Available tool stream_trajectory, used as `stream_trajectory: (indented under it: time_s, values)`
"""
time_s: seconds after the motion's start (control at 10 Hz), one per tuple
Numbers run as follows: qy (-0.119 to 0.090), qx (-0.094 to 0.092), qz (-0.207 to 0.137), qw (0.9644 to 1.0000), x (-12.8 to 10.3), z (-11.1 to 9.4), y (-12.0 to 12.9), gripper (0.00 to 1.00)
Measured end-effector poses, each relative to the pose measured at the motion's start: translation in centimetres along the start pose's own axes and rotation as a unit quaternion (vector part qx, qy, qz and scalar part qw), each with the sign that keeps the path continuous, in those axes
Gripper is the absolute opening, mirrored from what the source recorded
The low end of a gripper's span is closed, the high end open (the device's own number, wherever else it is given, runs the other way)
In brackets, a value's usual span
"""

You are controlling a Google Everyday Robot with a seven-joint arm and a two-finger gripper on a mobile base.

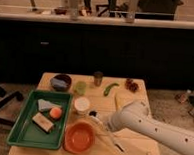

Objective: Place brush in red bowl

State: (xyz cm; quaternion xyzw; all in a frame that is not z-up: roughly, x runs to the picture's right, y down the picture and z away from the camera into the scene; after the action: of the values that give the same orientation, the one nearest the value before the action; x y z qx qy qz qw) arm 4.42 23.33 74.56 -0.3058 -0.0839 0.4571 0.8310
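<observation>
One step in hand: I judge this as the carry of the brush to the red bowl, with the pick-up already made.
Gripper: my gripper [103, 121] sits at the end of the white arm [152, 127], low over the middle of the table [139, 97], its fingers pressed together and, as far as I can see, holding the brush.
Brush: the brush [106, 132] is held above the wood, its dark head near the white cup [81, 104] and its pale handle running toward the near right, partly hidden by my arm.
Red bowl: the red bowl [79, 137] rests at the near edge, just beside the green tray [26, 132] and just left of the brush, with nothing in it.
Next move: I would need to keep the fingers closed on the handle and carry it the short way left over the bowl.
Risk: a thin handle held in the fingers may slip or turn.
</observation>
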Motion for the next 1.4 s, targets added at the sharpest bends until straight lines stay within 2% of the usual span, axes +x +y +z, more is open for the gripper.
stream_trajectory:
  time_s: [0.2,0.7,0.9,1.2,1.3,1.4]
  values:
    - [-0.006,-0.008,-0.001,1.0,-0.8,0.7,1.2,0.0]
    - [-0.008,-0.003,-0.009,0.9999,-0.8,0.3,1.5,0.0]
    - [-0.012,-0.002,-0.033,0.9994,-1.6,-0.7,4.1,0.0]
    - [-0.013,-0.014,-0.06,0.998,-3.5,0.3,7.4,0.0]
    - [-0.014,-0.013,-0.055,0.9983,-3.7,1.0,7.9,0.0]
    - [-0.02,-0.002,-0.025,0.9995,-3.8,2.0,8.3,0.0]
